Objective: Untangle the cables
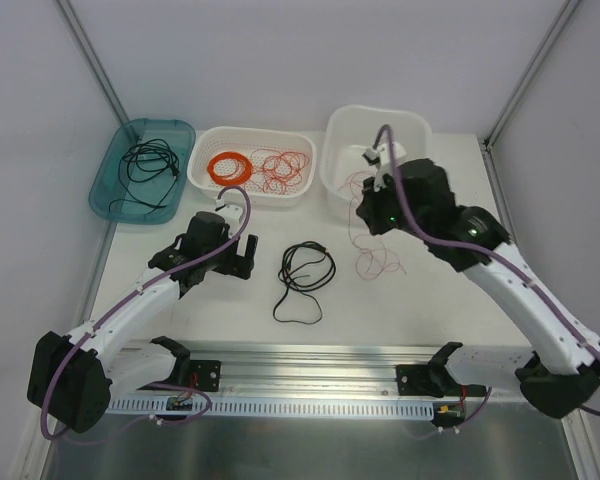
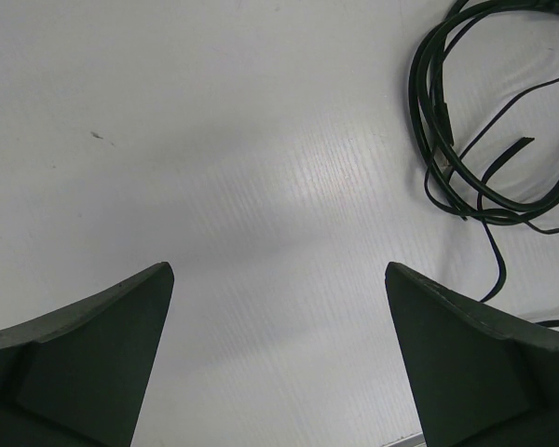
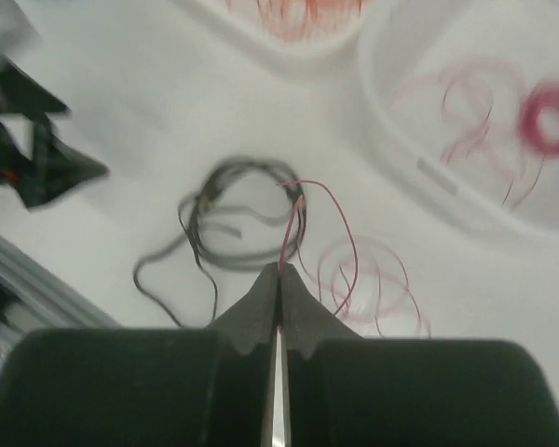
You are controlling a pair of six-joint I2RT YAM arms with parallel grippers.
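Note:
A black cable (image 1: pixel 305 275) lies in loose loops on the table between the arms, also showing in the left wrist view (image 2: pixel 466 121) and the right wrist view (image 3: pixel 242 219). A thin pinkish-red wire (image 1: pixel 375 258) hangs from my right gripper (image 1: pixel 365 212) down to loops on the table beside the black cable. In the right wrist view the gripper (image 3: pixel 279 270) is shut on this wire (image 3: pixel 373 279), which rises from between the tips. My left gripper (image 1: pixel 236 268) (image 2: pixel 279 279) hovers open over bare table left of the black cable, holding nothing.
A teal bin (image 1: pixel 105 185) at the back left holds a black cable. A white basket (image 1: pixel 250 135) holds an orange coil (image 1: pixel 228 165) and red wire loops. A white tub (image 1: pixel 375 120) behind the right gripper holds pink wire and a small pink coil (image 3: pixel 547 112).

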